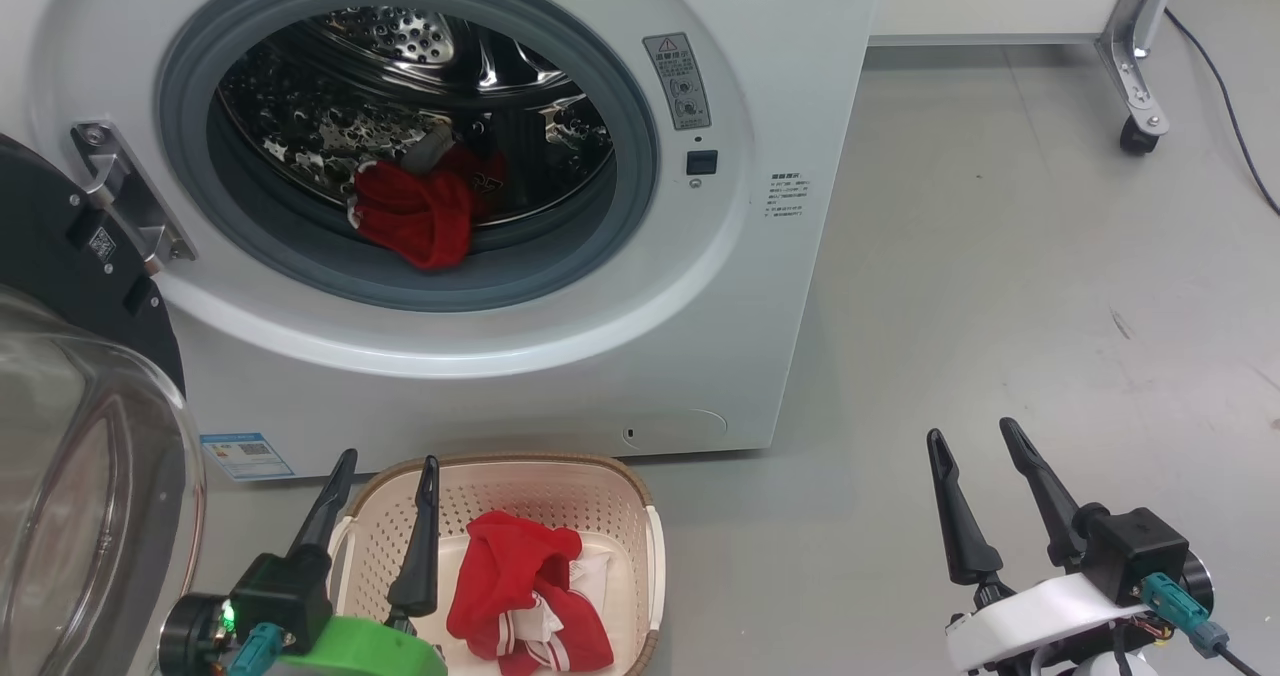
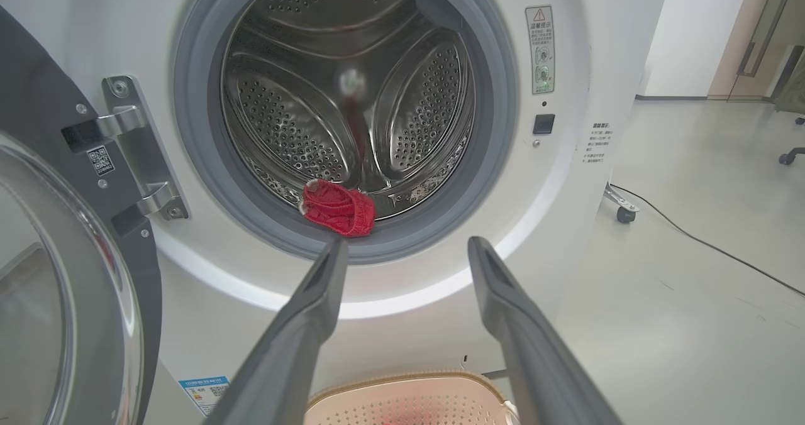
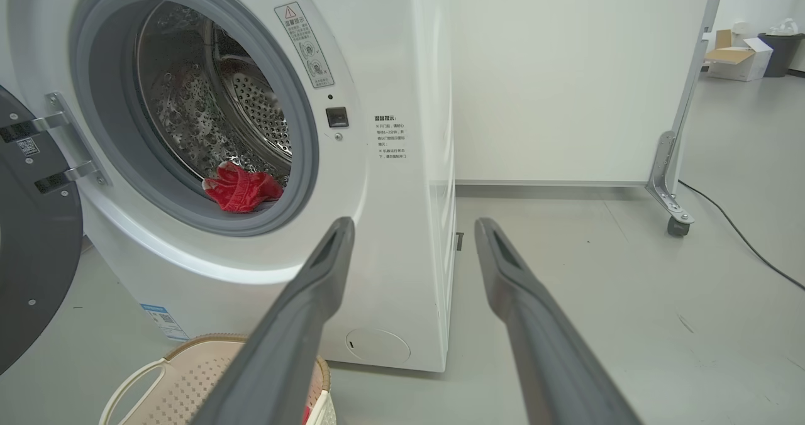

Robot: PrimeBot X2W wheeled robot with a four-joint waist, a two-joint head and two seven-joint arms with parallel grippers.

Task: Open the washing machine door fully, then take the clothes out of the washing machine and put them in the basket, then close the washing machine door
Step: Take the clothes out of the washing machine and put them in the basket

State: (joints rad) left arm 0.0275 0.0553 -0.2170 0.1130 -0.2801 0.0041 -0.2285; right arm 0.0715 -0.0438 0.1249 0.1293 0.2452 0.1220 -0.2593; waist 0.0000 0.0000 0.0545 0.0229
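**One red garment is sitting in the drum, up-frame from your left gripper**

Your left gripper (image 1: 390,456) is hanging at the lower left of the head view. Its fingers are spread wide with nothing between them, and their tips are lying over the far rim of the basket (image 1: 600,486). Your right gripper (image 1: 972,428) is standing just as wide and empty at the lower right, over bare floor (image 1: 1000,256) and well apart from the washing machine (image 1: 780,106). The washing machine door (image 1: 90,476) is standing swung out at the left edge of the frame.

A red heap (image 1: 525,596) is lying in the basket, while a red garment (image 1: 415,216) is resting low in the drum (image 1: 400,31), above centre-left in the head view. In the left wrist view that garment is showing just above the left-hand fingertip, lying over the inner edge of the grey seal (image 2: 195,161). Its longer side is running across the frame, roughly along the lip.

You are working with the left arm as the nearer one by a clear margin. The reach is likely going up-frame and in through the porthole. You are probably wanting the fingers closing across the garment's short side, low enough to clear the seal.
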